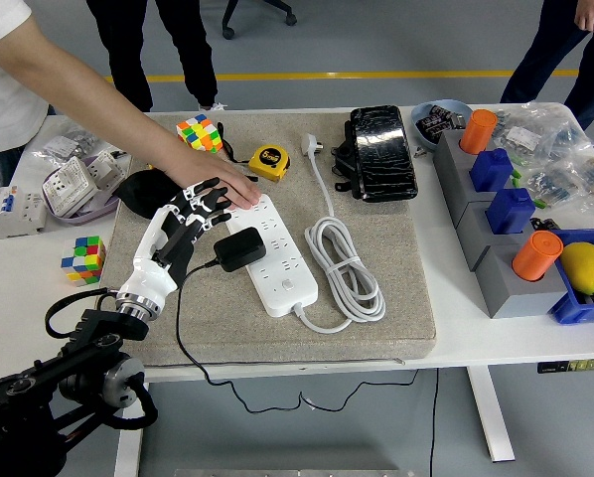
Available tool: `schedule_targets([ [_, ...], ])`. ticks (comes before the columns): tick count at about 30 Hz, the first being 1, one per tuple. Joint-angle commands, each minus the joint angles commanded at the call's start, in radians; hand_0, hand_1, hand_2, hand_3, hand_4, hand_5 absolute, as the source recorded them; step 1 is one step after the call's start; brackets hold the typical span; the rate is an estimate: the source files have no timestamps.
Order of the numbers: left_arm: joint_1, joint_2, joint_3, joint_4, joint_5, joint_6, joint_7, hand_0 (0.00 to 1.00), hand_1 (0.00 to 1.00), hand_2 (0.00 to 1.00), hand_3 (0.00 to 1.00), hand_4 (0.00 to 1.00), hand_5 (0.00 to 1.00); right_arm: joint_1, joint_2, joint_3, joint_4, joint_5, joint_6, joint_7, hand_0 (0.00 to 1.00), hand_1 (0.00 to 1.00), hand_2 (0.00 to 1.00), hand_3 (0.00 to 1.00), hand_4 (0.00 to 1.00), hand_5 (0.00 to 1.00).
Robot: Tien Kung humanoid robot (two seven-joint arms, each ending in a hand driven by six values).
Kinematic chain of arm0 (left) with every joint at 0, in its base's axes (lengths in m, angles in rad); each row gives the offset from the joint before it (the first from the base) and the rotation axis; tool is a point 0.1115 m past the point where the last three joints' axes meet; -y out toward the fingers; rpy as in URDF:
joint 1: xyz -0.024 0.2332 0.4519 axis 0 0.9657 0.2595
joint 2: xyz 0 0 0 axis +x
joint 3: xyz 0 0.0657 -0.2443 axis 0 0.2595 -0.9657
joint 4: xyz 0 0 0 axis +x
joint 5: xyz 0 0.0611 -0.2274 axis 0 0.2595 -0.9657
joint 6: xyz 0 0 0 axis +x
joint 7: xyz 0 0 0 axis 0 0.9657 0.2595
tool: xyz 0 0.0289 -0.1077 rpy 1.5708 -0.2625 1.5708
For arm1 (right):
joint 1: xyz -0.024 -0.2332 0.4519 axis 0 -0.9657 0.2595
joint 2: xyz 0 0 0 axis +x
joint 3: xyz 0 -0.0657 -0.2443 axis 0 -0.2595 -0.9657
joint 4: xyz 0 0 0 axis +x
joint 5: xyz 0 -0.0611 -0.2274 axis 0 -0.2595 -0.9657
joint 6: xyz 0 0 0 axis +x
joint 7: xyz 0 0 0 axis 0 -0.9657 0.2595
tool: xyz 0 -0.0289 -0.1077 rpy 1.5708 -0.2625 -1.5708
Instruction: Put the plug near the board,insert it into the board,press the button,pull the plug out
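A white power strip (282,266) lies on the grey mat (376,328), with its white cord (345,266) coiled to the right. A black plug (239,248) sits on the strip's left side, and its thin black cable trails off the table's front. My left hand (190,217) is just left of the plug, fingers spread, touching nothing. A person's hand (222,185) rests flat on the strip's far end. My right hand is out of view.
A black pouch (146,192), yellow tape measure (268,161) and a Rubik's cube (200,132) lie behind the strip. Another cube (83,256) sits at my left. A black case (381,151) is at the back. Grey blocks with orange cylinders (535,254) stand right.
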Motion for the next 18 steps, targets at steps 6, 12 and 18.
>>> schedule_targets([
  [6, -0.001, 0.003, 0.003, 0.001, 0.007, 0.001, 0.002, 0.646, 0.703, 0.724, 0.716, 0.878, 0.430, 0.001, 0.000, 0.001, 0.000, 0.000, 0.000, 0.000, 0.568, 0.644, 0.620, 0.539, 0.917, 0.469],
  [12, -0.001, 0.005, 0.007, 0.000, 0.000, -0.004, 0.002, 0.649, 0.699, 0.720, 0.716, 0.879, 0.432, 0.000, -0.001, -0.001, 0.000, 0.001, 0.000, 0.000, 0.568, 0.644, 0.620, 0.539, 0.917, 0.469],
  [18, -0.001, 0.006, 0.007, -0.002, 0.008, -0.004, 0.004, 0.648, 0.696, 0.718, 0.716, 0.880, 0.434, -0.001, -0.002, -0.004, 0.001, 0.001, 0.000, 0.000, 0.568, 0.644, 0.620, 0.538, 0.917, 0.470],
])
